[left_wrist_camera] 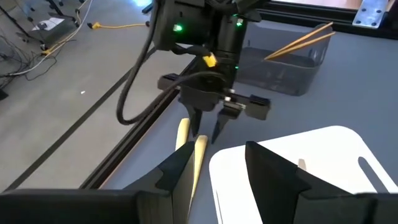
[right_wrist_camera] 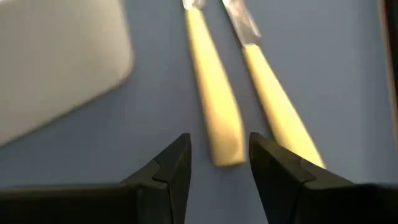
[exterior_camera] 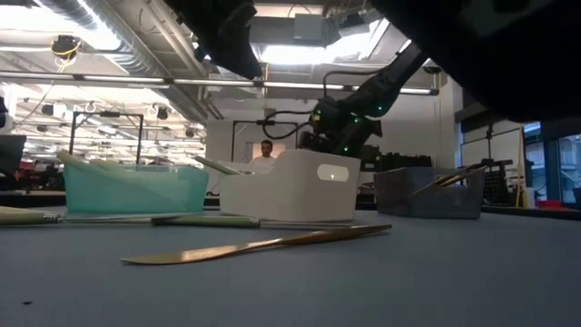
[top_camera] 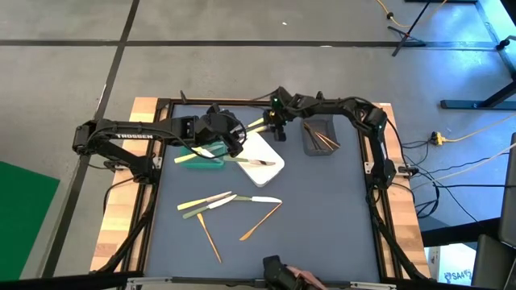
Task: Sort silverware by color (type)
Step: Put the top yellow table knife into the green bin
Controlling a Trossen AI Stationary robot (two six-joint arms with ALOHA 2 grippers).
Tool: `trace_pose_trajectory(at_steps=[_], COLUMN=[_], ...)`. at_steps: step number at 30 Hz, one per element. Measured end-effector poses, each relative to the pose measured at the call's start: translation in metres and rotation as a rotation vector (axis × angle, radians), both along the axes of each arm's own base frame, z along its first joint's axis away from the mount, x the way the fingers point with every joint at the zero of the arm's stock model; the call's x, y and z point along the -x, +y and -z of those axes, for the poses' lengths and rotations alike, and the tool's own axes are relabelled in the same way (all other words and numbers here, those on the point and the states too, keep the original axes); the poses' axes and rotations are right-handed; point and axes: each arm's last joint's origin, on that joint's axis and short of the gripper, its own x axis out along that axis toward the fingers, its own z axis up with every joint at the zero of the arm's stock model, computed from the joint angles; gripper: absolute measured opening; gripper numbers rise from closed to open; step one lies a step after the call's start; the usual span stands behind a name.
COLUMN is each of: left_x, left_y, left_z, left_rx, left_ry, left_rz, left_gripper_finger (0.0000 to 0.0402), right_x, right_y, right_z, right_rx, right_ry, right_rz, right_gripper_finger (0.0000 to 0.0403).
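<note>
Two pale yellow utensils (right_wrist_camera: 217, 106) lie side by side on the grey mat near the table's far edge, also showing in the high view (top_camera: 256, 123). My right gripper (top_camera: 278, 133) points down over them, open, its fingers (right_wrist_camera: 168, 168) standing either side of one handle's end (right_wrist_camera: 225, 152) without touching it. My left gripper (top_camera: 230, 141) hovers open and empty between the green container (top_camera: 201, 159) and the white container (top_camera: 262, 157). The left wrist view shows the right gripper (left_wrist_camera: 208, 127) above the yellow utensils (left_wrist_camera: 186, 140).
The grey container (top_camera: 320, 135) holds orange-brown utensils (left_wrist_camera: 298, 40). A utensil (top_camera: 260, 163) lies in the white container. Pale utensils (top_camera: 205, 203), a white one (top_camera: 260, 200) and orange-brown ones (top_camera: 262, 221) lie on the near mat. A person (exterior_camera: 265, 154) stands beyond the table.
</note>
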Motion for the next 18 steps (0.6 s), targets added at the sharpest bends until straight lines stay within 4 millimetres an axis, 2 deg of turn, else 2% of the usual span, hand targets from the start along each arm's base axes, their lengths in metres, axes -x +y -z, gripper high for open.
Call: trace_pose_trajectory(at_steps=[12,18], left_x=[0.000,0.000], left_y=[0.000,0.000], left_z=[0.000,0.000], left_rx=[0.002,0.002], left_ry=[0.000,0.000], left_rz=[0.002,0.001], left_gripper_finger=[0.0137,0.0137], right_x=[-0.002,-0.002], right_y=[0.000,-0.002], right_z=[-0.001,0.013], right_rx=[0.025,0.015], right_ry=[-0.026,0.010], right_rz=[-0.034,-0.020], right_gripper_finger=[0.0151,0.0151])
